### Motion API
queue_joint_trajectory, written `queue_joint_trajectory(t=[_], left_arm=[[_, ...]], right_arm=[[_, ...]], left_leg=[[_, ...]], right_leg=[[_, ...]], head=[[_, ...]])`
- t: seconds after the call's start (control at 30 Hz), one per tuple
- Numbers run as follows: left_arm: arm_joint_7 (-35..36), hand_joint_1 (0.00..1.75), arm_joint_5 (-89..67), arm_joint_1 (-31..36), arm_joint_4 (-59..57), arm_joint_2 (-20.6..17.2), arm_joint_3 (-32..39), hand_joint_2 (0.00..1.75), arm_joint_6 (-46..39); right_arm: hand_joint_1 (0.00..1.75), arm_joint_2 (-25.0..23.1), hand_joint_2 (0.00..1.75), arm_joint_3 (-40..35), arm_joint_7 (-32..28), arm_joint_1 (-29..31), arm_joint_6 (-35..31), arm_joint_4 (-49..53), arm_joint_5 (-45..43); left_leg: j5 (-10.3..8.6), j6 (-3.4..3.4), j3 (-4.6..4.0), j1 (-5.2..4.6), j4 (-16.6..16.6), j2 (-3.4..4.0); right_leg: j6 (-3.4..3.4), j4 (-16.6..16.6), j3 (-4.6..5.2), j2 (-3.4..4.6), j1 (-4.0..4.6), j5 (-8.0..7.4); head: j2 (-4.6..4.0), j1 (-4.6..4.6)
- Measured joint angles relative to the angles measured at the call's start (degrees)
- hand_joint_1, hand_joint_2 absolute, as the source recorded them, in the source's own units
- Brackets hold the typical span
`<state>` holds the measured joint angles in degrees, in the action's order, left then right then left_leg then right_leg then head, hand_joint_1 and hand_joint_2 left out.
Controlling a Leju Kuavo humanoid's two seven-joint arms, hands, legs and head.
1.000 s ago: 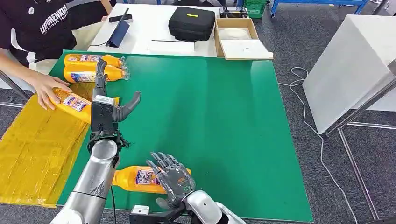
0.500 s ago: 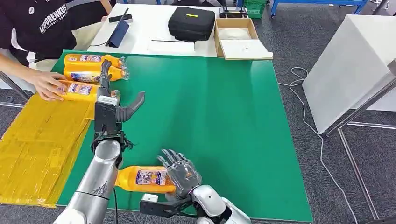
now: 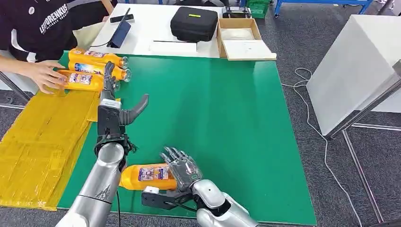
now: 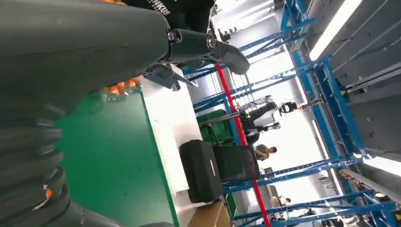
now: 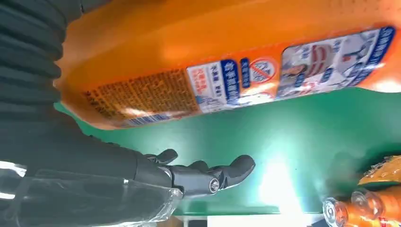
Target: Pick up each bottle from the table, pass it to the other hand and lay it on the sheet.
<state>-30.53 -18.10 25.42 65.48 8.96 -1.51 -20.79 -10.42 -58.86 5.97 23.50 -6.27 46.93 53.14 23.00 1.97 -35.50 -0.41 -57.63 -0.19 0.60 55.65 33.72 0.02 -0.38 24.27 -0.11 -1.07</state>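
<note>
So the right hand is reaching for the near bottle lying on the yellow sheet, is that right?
Not quite. In the head view the right hand is at the near bottle, but that bottle lies on the green table, not on the yellow sheet.

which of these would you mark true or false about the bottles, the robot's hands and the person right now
1. A bottle lies on the green table beside the right hand. True.
2. The left hand holds a bottle. False: it holds nothing and its fingers are apart.
3. A person's hand touches a bottle at the far left. True.
4. The black case sits on the yellow sheet. False: it sits on the white table.
</note>
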Motion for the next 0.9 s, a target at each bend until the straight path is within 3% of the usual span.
queue_joint_trajectory(t=[0.53,0.9], left_arm=[[-0.70,0.00,3.04,-0.62,0.00,0.02,-1.05,1.75,0.00],[-0.59,0.00,4.26,-1.00,0.15,0.00,-1.79,1.75,-0.64]], right_arm=[[0.00,-4.37,1.75,-3.15,0.04,5.15,8.24,-8.16,-3.98],[0.00,-5.18,1.75,-4.70,1.22,7.59,10.27,-11.70,-6.49]], left_leg=[[-0.01,0.00,0.00,0.00,0.00,-0.01],[-0.02,-0.01,0.02,0.00,0.00,-0.02]], right_leg=[[0.00,0.01,0.00,0.00,0.00,0.00],[0.00,0.01,-0.02,-0.01,0.00,0.00]], head=[[0.00,-0.02],[0.00,-0.02]])
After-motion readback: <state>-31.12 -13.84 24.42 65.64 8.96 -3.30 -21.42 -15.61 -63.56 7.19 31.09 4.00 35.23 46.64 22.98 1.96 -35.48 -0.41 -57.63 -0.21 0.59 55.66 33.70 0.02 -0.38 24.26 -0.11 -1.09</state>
